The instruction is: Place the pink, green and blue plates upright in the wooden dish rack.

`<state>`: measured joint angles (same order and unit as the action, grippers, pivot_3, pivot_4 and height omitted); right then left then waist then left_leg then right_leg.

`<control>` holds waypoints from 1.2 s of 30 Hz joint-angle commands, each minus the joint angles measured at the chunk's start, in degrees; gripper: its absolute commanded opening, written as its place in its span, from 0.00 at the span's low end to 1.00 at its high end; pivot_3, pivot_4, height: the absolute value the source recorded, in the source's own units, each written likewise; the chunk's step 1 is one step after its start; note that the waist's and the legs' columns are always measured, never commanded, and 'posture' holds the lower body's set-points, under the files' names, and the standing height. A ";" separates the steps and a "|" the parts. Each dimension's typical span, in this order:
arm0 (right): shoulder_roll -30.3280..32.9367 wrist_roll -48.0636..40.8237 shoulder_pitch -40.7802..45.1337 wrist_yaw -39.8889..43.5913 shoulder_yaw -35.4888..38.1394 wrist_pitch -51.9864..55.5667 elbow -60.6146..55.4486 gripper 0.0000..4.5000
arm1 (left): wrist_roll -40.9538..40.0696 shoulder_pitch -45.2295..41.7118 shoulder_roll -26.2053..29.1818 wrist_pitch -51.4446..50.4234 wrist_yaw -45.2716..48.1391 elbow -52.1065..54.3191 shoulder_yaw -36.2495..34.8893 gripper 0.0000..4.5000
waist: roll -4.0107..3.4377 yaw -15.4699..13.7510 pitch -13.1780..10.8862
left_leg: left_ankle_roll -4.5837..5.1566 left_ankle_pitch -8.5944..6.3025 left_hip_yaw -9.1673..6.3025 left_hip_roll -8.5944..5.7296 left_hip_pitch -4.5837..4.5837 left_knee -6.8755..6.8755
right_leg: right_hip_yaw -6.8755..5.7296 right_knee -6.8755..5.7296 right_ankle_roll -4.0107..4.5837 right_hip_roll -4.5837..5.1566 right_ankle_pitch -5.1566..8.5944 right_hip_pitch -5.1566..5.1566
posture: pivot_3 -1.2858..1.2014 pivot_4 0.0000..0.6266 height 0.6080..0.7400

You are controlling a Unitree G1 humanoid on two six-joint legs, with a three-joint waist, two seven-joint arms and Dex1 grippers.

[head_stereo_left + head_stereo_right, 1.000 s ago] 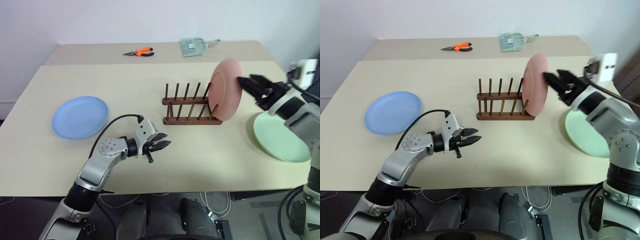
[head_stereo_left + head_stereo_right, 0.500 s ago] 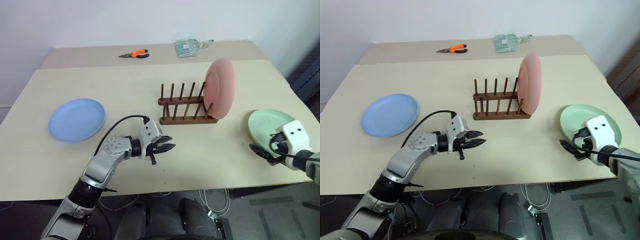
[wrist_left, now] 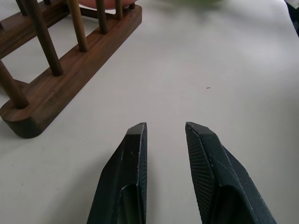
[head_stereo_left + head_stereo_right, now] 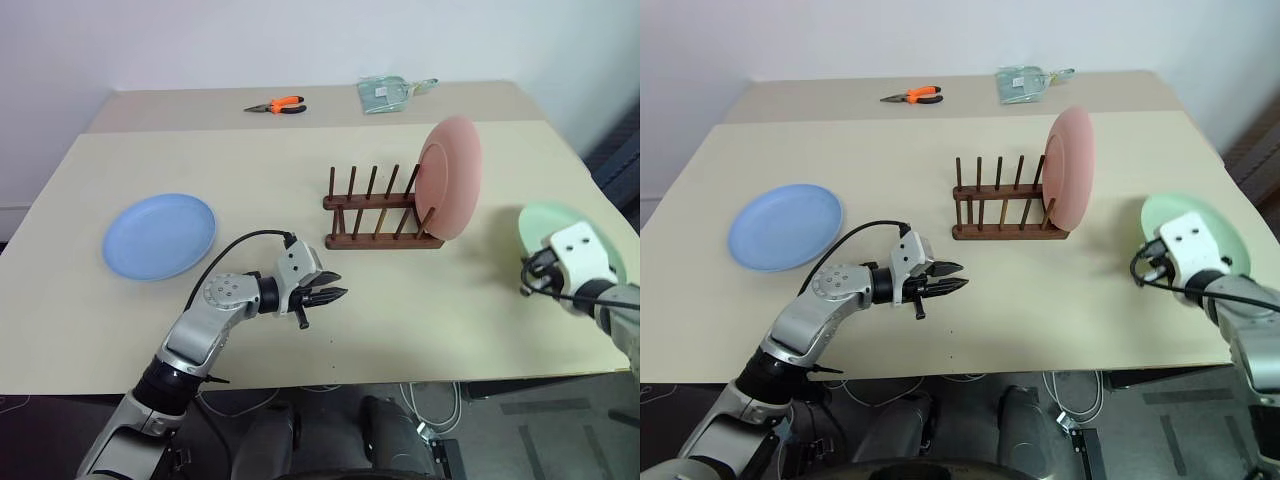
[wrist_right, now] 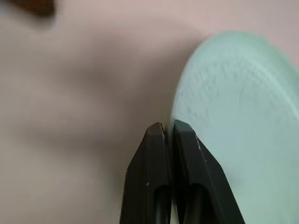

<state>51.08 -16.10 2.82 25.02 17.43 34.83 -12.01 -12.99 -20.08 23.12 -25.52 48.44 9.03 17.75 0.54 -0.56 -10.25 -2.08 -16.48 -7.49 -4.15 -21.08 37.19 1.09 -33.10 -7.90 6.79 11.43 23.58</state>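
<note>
Salmon pink round plate stands upright in the right end of the dark wooden dish rack at frame centre, the light blue plate flat at left. Lower centre, the left gripper hangs slightly parted over bare table. At the right edge, the right gripper, fingers pressed together, seemingly pinches the pale mint green plate by its near rim.

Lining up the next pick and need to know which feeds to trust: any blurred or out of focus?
Right wrist view: smeared throughout, the green plate and the table soft, only the right tool fairly crisp. Left wrist view: sharp on the left tool and the dish rack. Head views: evenly lit, clear, soft shadows.
</note>
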 commanded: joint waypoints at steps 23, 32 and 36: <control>-25.79 -65.97 35.31 -24.13 1.16 16.94 -5.00 0.02 | -0.95 1.12 0.21 0.42 -0.77 3.06 -1.48 0.28 | 0.09 -0.14 0.07 | -0.02 0.02 -0.36 -0.02 -0.14 -0.04 | -0.15 -0.06 0.24 -0.07 -0.20 0.12 | 0.52 0.24 1.00; -27.70 -63.84 35.82 -27.58 0.11 16.06 -0.29 0.02 | -1.06 1.56 0.31 0.04 -0.81 3.79 -1.72 0.28 | 0.07 0.14 0.09 | -0.01 0.03 -0.29 0.00 -0.13 -0.06 | -0.12 -0.13 0.14 -0.11 -0.27 0.21 | 0.52 0.24 1.00; -27.63 -62.59 36.33 -27.71 -0.03 15.76 0.45 0.22 | -1.07 1.66 0.35 0.01 -0.87 3.93 -1.83 0.28 | 0.06 0.26 0.09 | -0.01 0.03 -0.29 -0.01 -0.14 -0.08 | -0.12 -0.14 0.13 -0.11 -0.27 0.21 | 0.52 0.24 1.00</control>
<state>23.56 -78.90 37.24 -2.72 17.15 51.92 -10.89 -13.16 -18.42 23.47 -25.75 47.59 10.96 17.02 0.60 -0.30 -10.17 -2.10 -16.45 -7.78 -4.16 -21.22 37.12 0.97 -33.23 -7.77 6.68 11.15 23.79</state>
